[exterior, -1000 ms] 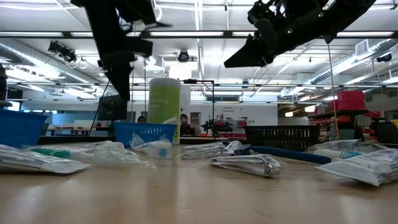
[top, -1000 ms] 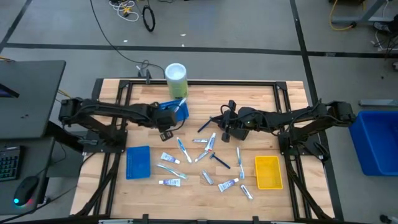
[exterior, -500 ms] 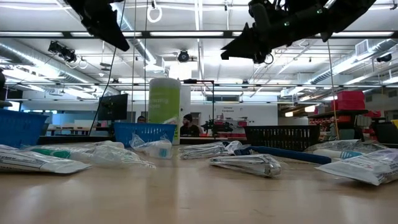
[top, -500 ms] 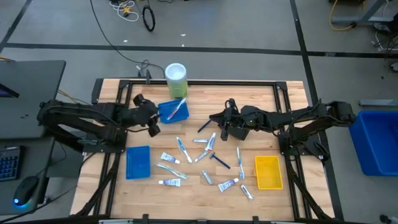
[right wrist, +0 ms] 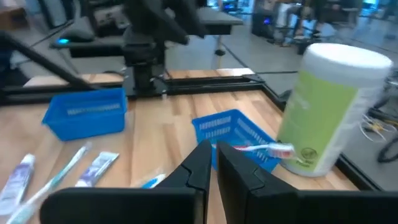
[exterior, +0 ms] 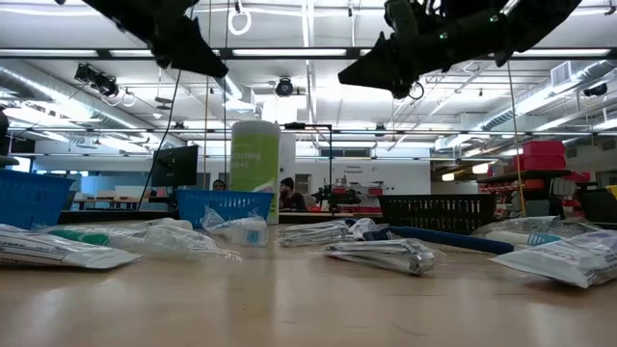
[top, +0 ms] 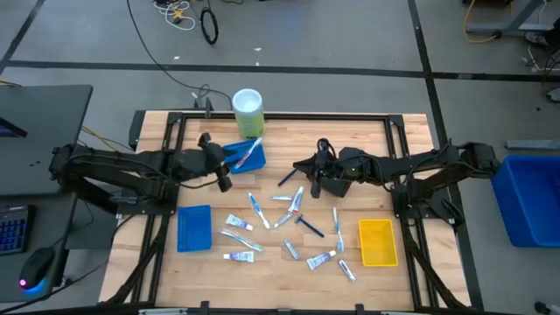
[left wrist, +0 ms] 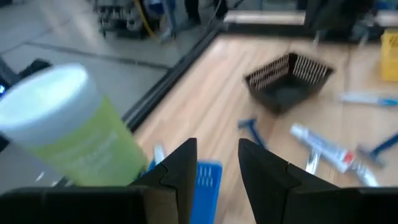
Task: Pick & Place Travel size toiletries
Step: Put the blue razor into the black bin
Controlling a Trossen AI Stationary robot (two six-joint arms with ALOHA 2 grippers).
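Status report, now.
Left pincer open, empty, beside small blue basket. Right pincer raised near scattered toiletries. One toothbrush in basket. Nothing blocking.

floor: grey concrete (top: 350, 35) with dark tape lines | cables: black loop (top: 208, 24) on the floor beyond the table | table: light wood top (top: 411, 271) in a black frame | ceiling: fluorescent strip lights (exterior: 308, 53), exposed ducts (exterior: 48, 82)

Bright, even overhead strip lighting; both wrist views are motion-blurred.
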